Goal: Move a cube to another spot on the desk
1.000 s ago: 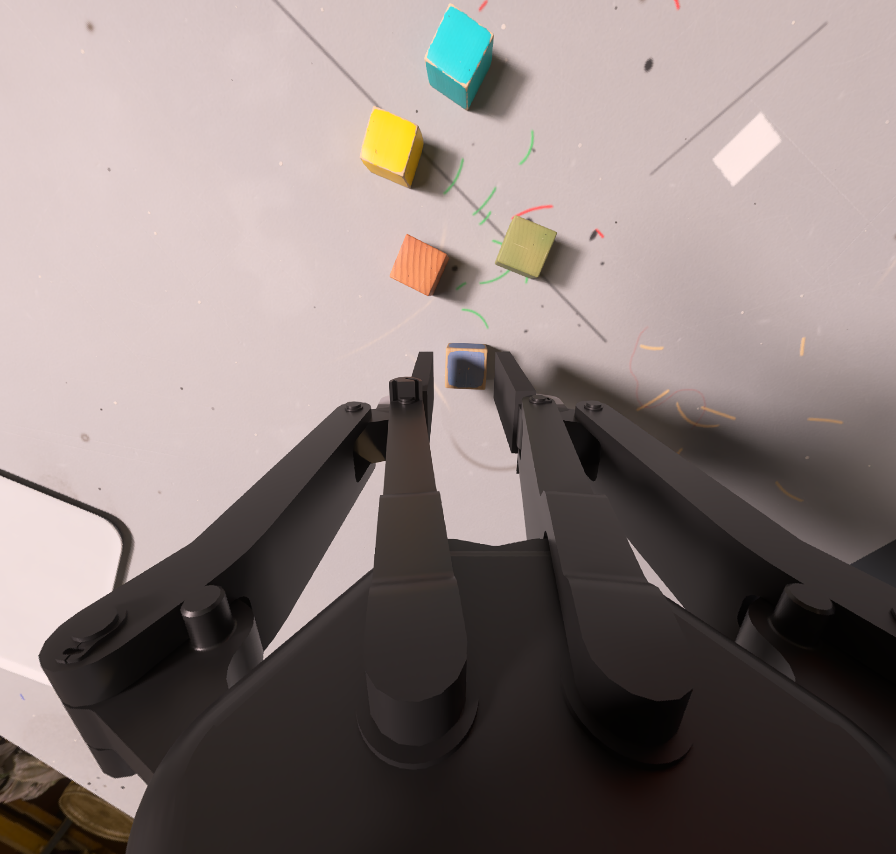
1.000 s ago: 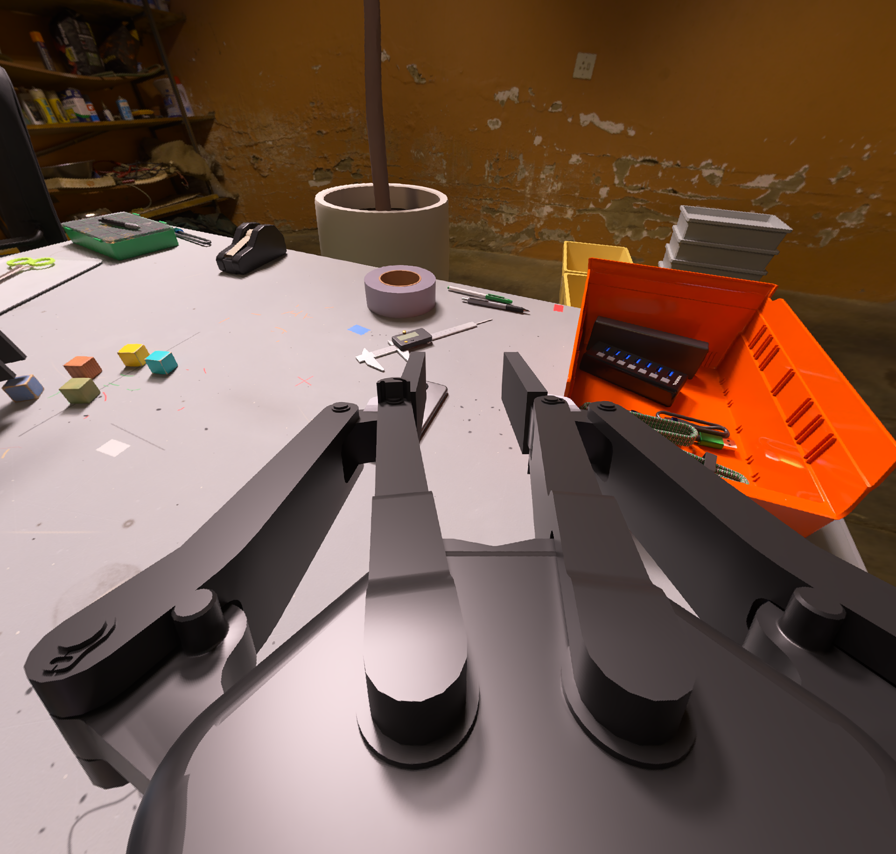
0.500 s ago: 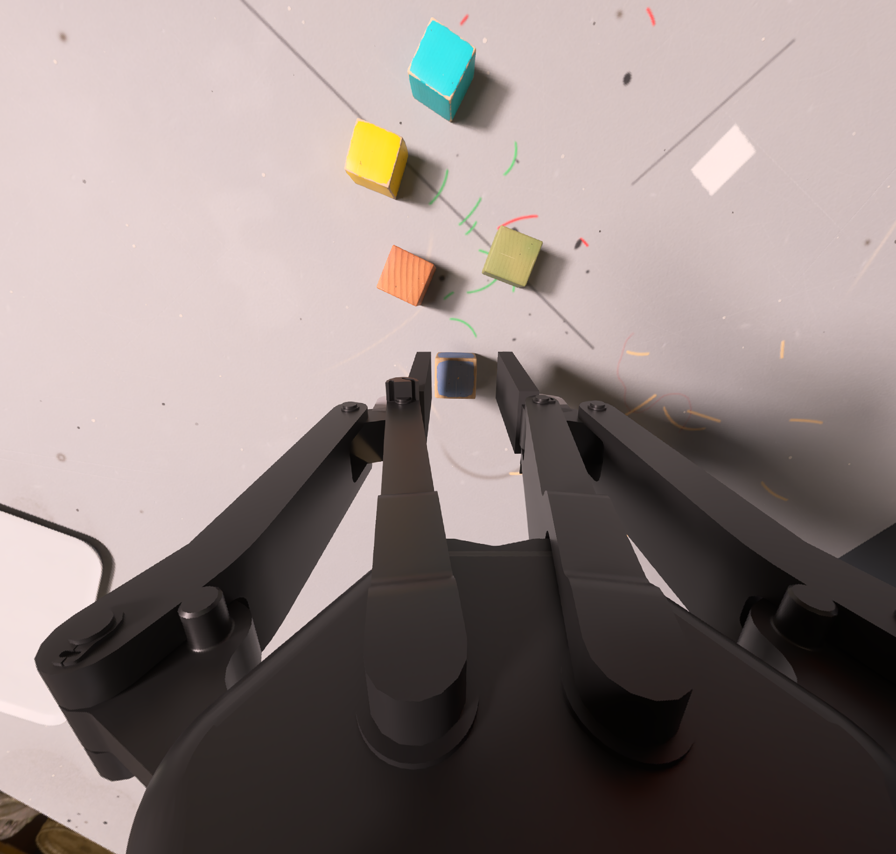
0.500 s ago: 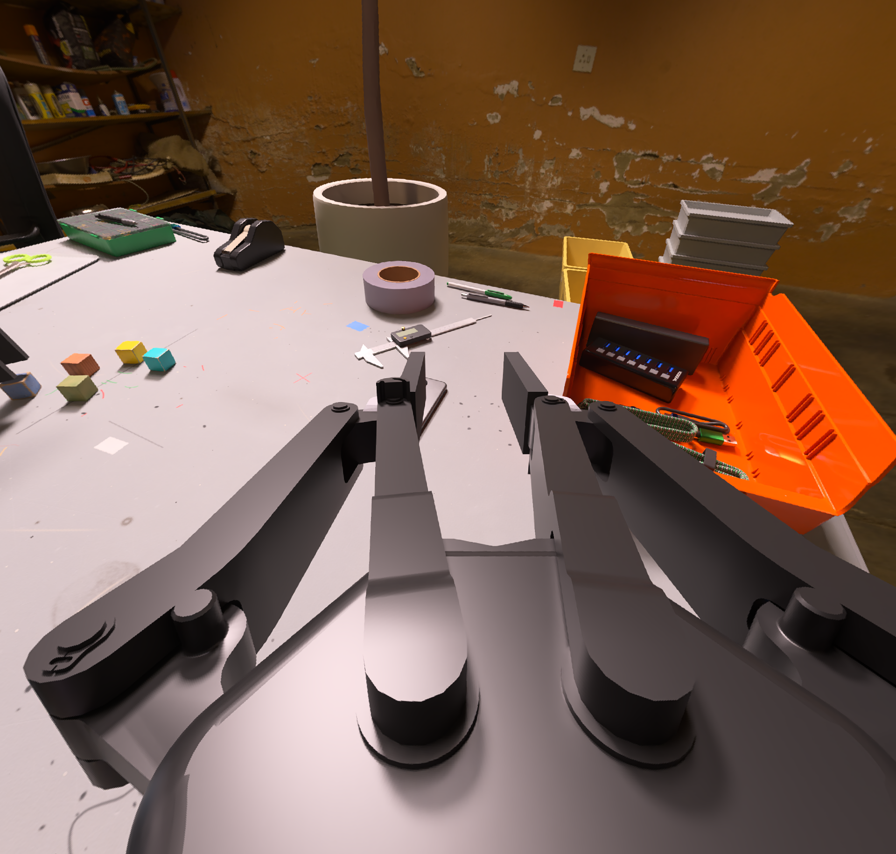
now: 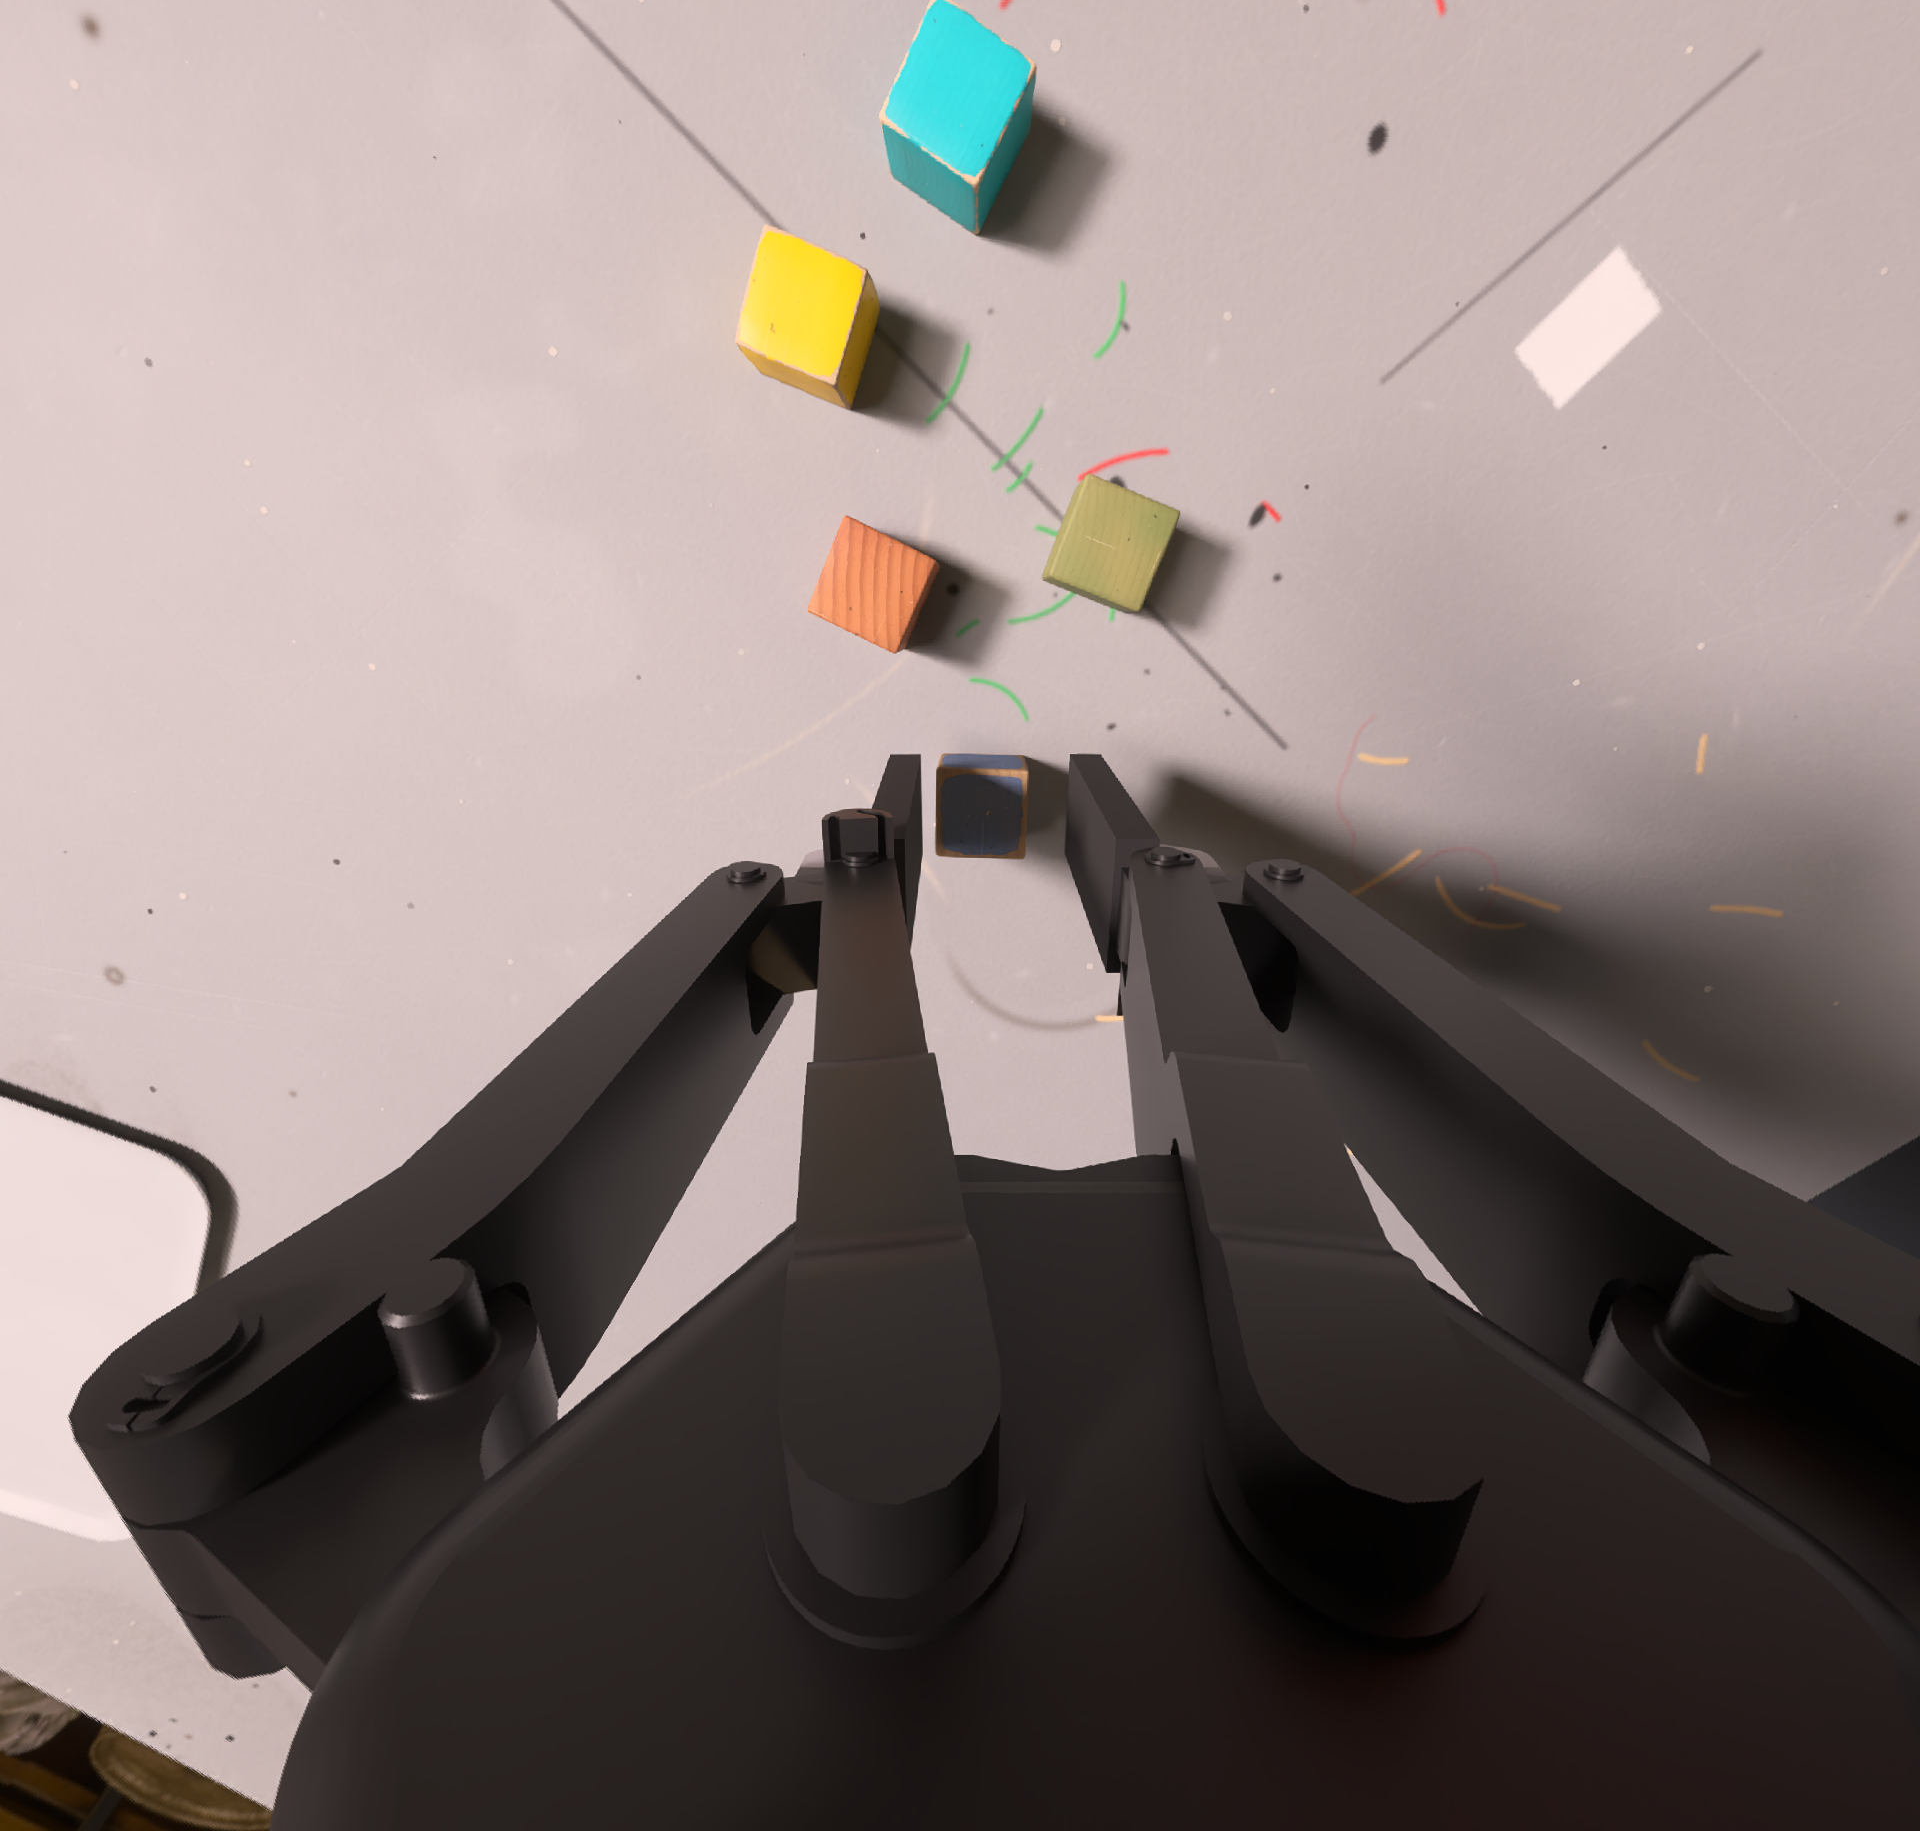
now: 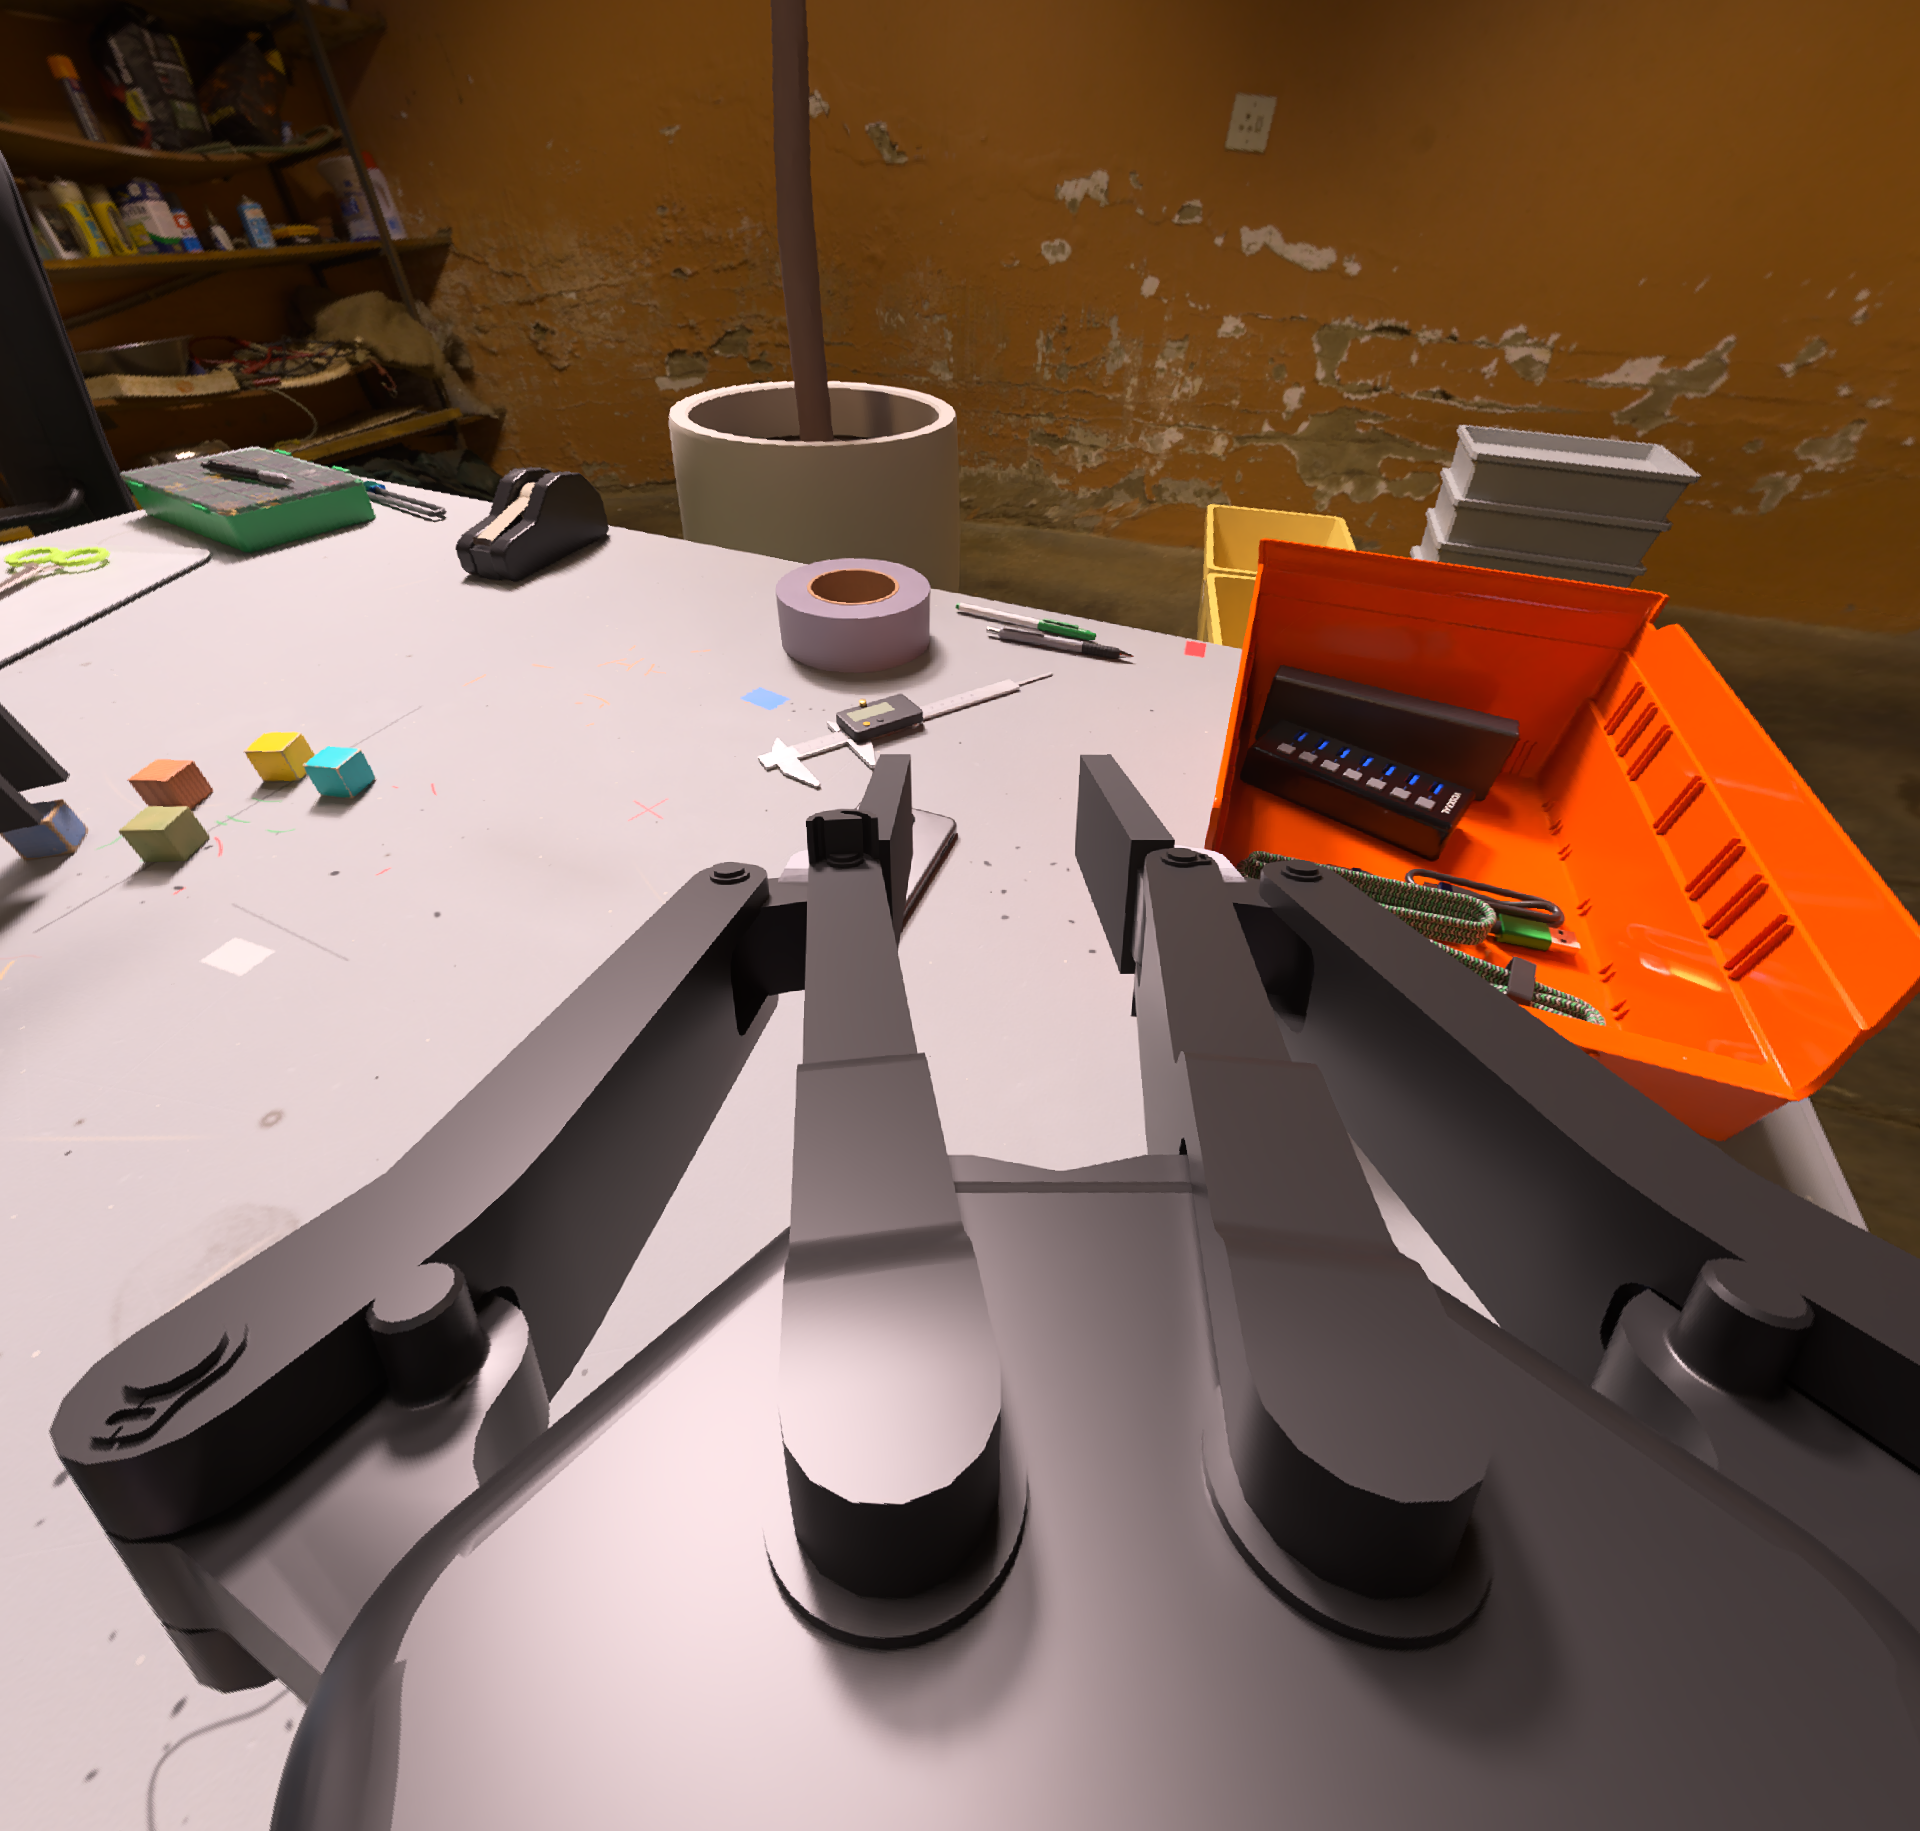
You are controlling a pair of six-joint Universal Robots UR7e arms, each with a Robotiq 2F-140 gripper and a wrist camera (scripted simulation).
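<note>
Since a second ago the left gripper (image 5: 994, 805) has shifted so the blue cube (image 5: 980, 806) sits nearer its left-hand fingertip; right wrist view barely changed.

Desk (image 5: 312, 534): one, grey, speckled. Landmark: blue cube.

Orange bin (image 6: 1558, 846): one, far from the blue cube, at the desk's opposite edge, holding a dark hub and a cable.

Tape roll (image 6: 852, 612): one, well beyond the cubes.

Cubes: five. Blue between the left gripper's fingers. Orange cube (image 5: 873, 583) just beyond it to the left, olive cube (image 5: 1112, 542) just beyond to the right. Yellow cube (image 5: 805, 314) and cyan cube (image 5: 959, 108) farther out. All apart.

Left gripper: fingers spread, straddling the blue cube; narrow gap on one side, wider on the other; contact cannot be told.

Right gripper (image 6: 992, 805): spread, empty, above the desk well away from the blue cube.
</note>
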